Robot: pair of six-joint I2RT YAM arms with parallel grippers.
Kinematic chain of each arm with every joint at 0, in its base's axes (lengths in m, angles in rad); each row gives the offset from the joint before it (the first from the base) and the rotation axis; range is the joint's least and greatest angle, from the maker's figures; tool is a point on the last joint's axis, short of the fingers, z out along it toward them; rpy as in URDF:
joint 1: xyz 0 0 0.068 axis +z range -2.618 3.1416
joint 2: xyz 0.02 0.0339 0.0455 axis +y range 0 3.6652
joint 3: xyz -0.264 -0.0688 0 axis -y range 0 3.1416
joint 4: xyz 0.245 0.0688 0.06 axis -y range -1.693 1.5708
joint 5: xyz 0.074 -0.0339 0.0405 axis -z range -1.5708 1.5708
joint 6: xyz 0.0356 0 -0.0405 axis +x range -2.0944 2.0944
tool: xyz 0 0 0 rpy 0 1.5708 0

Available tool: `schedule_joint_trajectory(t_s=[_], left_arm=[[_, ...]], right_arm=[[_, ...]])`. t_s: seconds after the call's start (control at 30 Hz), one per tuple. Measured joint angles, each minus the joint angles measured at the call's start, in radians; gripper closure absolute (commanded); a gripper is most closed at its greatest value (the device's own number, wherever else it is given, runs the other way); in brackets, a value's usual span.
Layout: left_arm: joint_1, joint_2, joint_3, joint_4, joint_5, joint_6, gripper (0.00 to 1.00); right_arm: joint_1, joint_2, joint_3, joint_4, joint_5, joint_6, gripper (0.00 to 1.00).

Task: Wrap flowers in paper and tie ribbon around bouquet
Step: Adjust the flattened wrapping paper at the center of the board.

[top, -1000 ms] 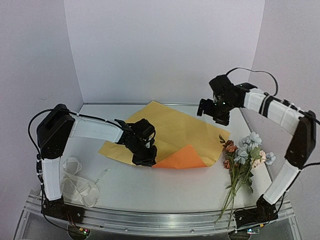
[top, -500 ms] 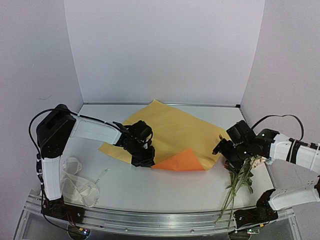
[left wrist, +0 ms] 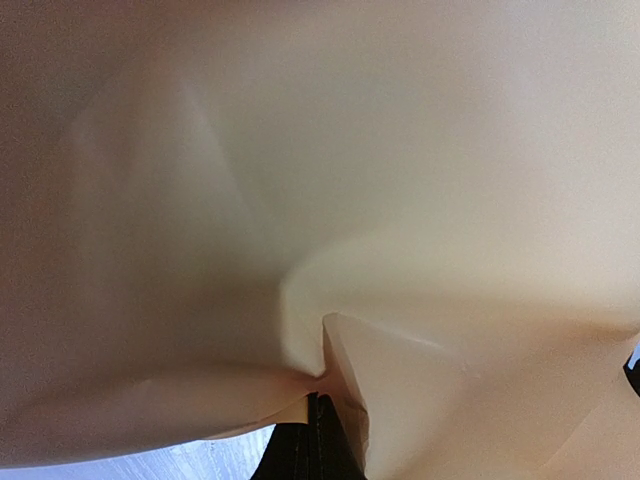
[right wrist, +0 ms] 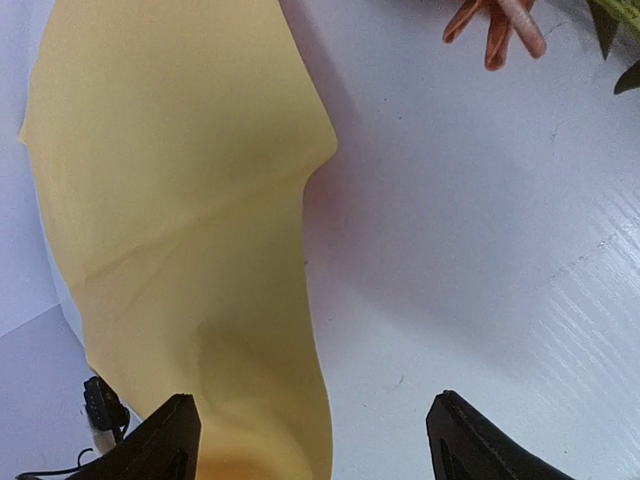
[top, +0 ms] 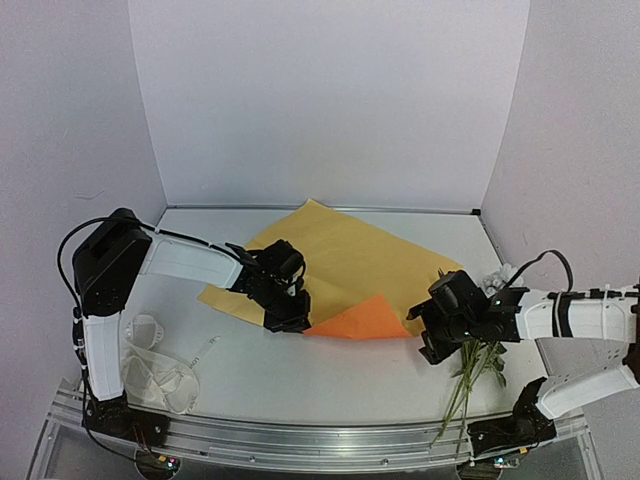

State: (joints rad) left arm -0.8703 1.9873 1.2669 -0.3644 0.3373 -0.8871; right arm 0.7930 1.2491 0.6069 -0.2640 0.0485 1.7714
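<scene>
Under both pincers lies a smooth white table (top: 350, 380), boxed in by plain pale walls (top: 320, 100). We see the left gripper (top: 288, 318) clenched on the near edge of the paper (top: 350, 255), a creased sheet with its yellow face up. An orange corner is folded over just beside that gripper. The right gripper (top: 433, 345) hangs released, fingers wide apart, just beside the flowers (top: 468, 372) with their thin green stems. The white ribbon (top: 160, 375) lies heaped well apart from the left gripper, on its near side.

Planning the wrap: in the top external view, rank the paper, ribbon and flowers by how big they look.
1. paper: clearly largest.
2 or 3. ribbon heap and flowers: unranked, because the right arm covers most of the flowers.
</scene>
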Motion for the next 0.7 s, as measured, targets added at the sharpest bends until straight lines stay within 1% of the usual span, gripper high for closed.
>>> schedule_joint_trajectory(t_s=[0.13,0.17,0.2,0.23,0.33,0.37,0.4,0.47,0.57,0.63,0.7], left_arm=[[0.000,-0.005,-0.013,0.004,0.000,0.001,0.98],[0.000,-0.007,-0.018,0.003,-0.001,0.001,0.95],[0.000,-0.011,-0.023,0.003,-0.001,0.001,0.90],[0.000,-0.018,-0.030,0.003,-0.004,0.004,0.82],[0.000,-0.052,-0.049,-0.005,-0.017,0.026,0.57],[0.000,-0.071,-0.057,-0.010,-0.027,0.029,0.50],[0.000,-0.094,-0.065,-0.019,-0.037,0.037,0.47],[0.002,-0.153,-0.080,-0.042,-0.054,0.060,0.41],[0.023,-0.251,-0.086,-0.075,-0.061,0.101,0.38],[0.064,-0.307,-0.086,-0.093,-0.063,0.133,0.37],[0.132,-0.344,-0.086,-0.113,-0.074,0.164,0.34]], right_arm=[[0.004,0.044,-0.001,0.075,0.000,0.037,0.81],[0.004,0.056,-0.001,0.094,-0.001,0.038,0.91],[0.004,0.067,-0.001,0.110,-0.003,0.042,0.97],[0.004,0.078,0.000,0.119,-0.004,0.033,1.00],[0.003,0.113,0.021,0.117,-0.017,-0.037,1.00],[0.000,0.124,0.039,0.105,-0.023,-0.072,1.00],[-0.003,0.137,0.060,0.091,-0.030,-0.113,1.00],[-0.007,0.167,0.130,0.019,-0.035,-0.223,1.00],[-0.024,0.217,0.272,-0.119,-0.030,-0.443,1.00],[-0.057,0.252,0.372,-0.203,-0.034,-0.594,1.00],[-0.100,0.273,0.436,-0.256,-0.034,-0.715,1.00]])
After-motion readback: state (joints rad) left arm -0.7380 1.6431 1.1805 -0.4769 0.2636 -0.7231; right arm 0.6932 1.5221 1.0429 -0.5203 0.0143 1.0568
